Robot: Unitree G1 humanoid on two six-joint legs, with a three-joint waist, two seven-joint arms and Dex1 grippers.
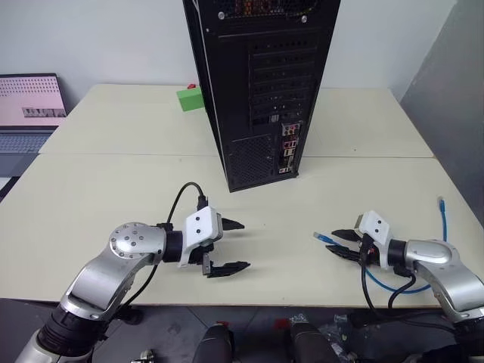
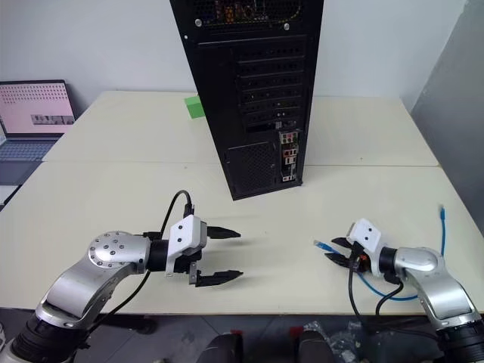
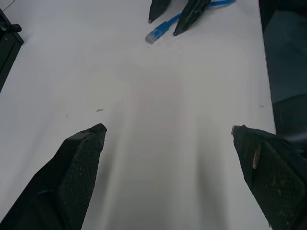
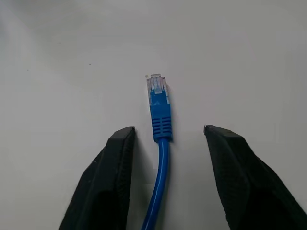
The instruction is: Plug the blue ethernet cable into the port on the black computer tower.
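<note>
Blue ethernet cable point(image 4: 160, 143) flat on table point(image 1: 113, 189), plug end between fingers of right pincer point(image 4: 165, 136), fingers apart, not gripping it. Left pincer point(image 1: 231, 246) wide open, empty, well apart from cable. Black computer tower point(image 1: 261, 91) beyond both pincers, port point(image 1: 288, 147) low on back.

The black computer tower point(image 1: 261, 91) is cut off at the top edge, so its top is hidden. The port point(image 1: 288, 144) sits among tiny plugs, too small to pick out for sure. The blue ethernet cable point(image 4: 160, 158) runs off the edge between the right fingers point(image 4: 103, 182). A laptop point(image 2: 34, 117) is cut off at the left edge. A green block point(image 1: 189, 99) is partly hidden behind the tower.
</note>
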